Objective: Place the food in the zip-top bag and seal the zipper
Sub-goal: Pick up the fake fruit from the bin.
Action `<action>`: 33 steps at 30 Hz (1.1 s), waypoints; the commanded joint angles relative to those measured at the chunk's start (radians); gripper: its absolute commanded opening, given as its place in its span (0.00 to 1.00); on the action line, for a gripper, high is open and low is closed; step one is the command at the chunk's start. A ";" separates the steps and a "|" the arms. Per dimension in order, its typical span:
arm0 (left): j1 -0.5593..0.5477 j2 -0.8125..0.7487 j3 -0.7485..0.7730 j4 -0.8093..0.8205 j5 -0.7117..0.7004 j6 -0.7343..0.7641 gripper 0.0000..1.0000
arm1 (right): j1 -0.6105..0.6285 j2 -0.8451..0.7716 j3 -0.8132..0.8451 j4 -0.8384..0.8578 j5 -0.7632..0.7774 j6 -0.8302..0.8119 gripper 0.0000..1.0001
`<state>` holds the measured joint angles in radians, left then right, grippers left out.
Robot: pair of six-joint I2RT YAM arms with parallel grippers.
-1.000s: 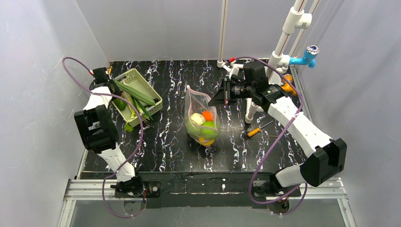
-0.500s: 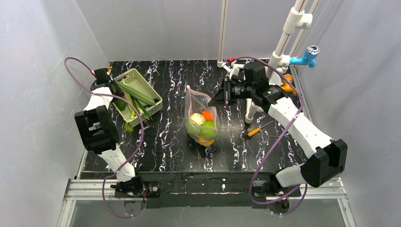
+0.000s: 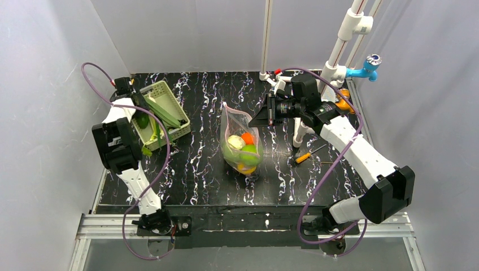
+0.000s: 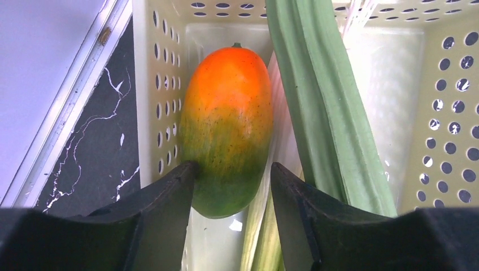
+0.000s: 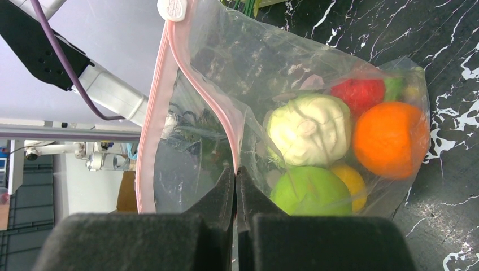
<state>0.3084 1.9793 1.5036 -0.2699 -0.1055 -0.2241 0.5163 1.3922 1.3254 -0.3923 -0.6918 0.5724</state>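
Note:
The zip-top bag (image 3: 242, 144) stands on the table's middle, its mouth held up. In the right wrist view it holds food: a whitish piece (image 5: 308, 129), an orange (image 5: 390, 138), a red piece (image 5: 361, 93), a green ball (image 5: 310, 192) and a yellow one (image 5: 350, 180). My right gripper (image 5: 235, 172) is shut on the pink zipper (image 5: 150, 121) at the mouth's near side. My left gripper (image 4: 233, 165) is open over the pale green basket (image 4: 446, 113). Its fingers straddle the lower end of an orange-and-green mango (image 4: 229, 118); the left finger touches it, the right stands off.
A long green leafy vegetable (image 4: 322, 101) lies in the basket (image 3: 169, 104) beside the mango. An orange-handled screwdriver (image 3: 303, 157) lies right of the bag. White pipes (image 3: 339, 51) with a blue fitting (image 3: 367, 66) rise at the back right.
My left gripper's jaws have opened. The left arm has moved a little, and the basket has turned slightly with it. The right arm and the bag have not moved.

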 commanded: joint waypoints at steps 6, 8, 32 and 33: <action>-0.006 0.066 0.012 -0.074 -0.059 0.075 0.58 | -0.019 0.008 0.011 0.030 -0.012 0.025 0.01; -0.011 0.073 0.012 -0.073 -0.059 0.075 0.59 | -0.019 0.011 0.012 0.031 -0.016 0.029 0.01; -0.091 -0.020 0.083 -0.203 -0.131 0.164 0.18 | -0.020 -0.020 -0.013 0.042 -0.010 0.048 0.01; -0.091 -0.039 0.069 -0.201 -0.129 0.158 0.18 | -0.020 -0.023 -0.016 0.044 -0.011 0.050 0.01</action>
<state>0.2291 2.0766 1.6249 -0.4244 -0.2691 -0.0601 0.5163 1.3937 1.3254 -0.3878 -0.6960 0.5972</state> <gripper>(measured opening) 0.499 0.029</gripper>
